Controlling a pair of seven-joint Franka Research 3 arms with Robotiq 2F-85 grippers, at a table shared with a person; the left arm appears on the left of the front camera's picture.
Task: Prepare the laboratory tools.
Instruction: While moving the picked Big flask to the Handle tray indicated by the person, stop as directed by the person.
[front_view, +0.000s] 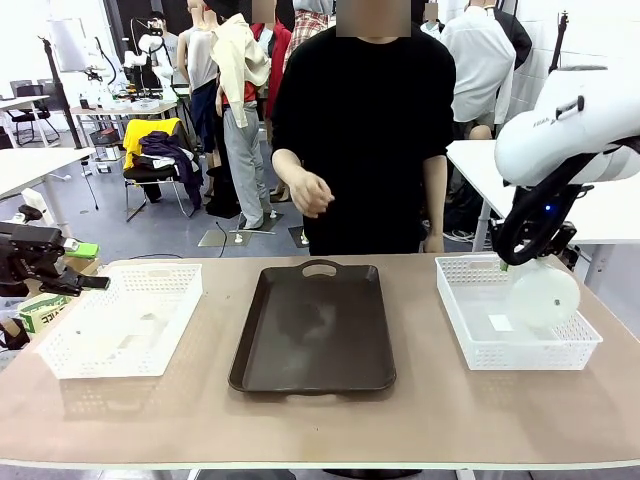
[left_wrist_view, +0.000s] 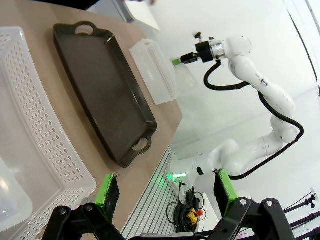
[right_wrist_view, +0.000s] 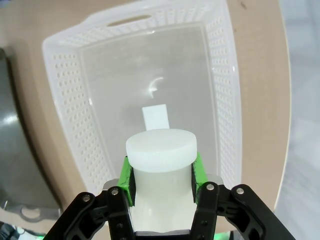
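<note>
Clamping a translucent frosted-white conical plastic flask (front_view: 543, 297) by its neck, right hand (right_wrist_view: 161, 175) hangs right of the dark brown rectangular tray (front_view: 315, 330); left hand (left_wrist_view: 166, 191), left of it, stands apart.

Bright, even light; wrist cams w/ fisheye.

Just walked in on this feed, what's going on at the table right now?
The right gripper is shut on the neck of a frosted flask, holding it tilted over the right basket. The left gripper hangs open beside the left basket, holding nothing. The brown tray between the baskets has nothing on it. The person's hand is raised at the far side, touching nothing.
</note>
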